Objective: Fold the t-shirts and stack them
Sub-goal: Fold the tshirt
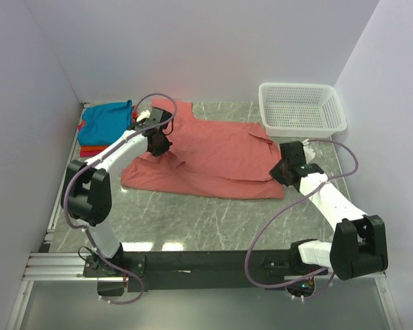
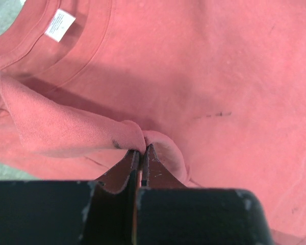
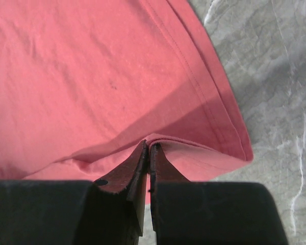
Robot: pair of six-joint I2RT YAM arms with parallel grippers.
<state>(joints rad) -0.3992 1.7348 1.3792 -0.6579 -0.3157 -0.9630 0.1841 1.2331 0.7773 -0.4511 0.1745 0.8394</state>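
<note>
A large salmon-pink cotton t-shirt is spread on the grey marble-patterned table top, its long axis running across the table from left to right. The collar end, marked by a small white neck label, is turned toward the left arm, and the hem end toward the right arm.

The left gripper is pressed together on a raised fold of this shirt just below the collar. The right gripper is pinched on a doubled edge of cloth close to the hem corner, where bare table is seen just beside it. Nearly the whole length of the shirt is thus stretched between the two grips, and any coming fold is judged to turn on both ends being carried together.

A folded teal-blue t-shirt is seen at the far left, with the edges of a folded orange t-shirt and a folded red t-shirt beneath it. That stack lies just to the left of the left gripper, so the left arm is nearer to it.

One spread shirt, three folded shirts, two grippers and one white plastic mesh basket are counted.
</note>
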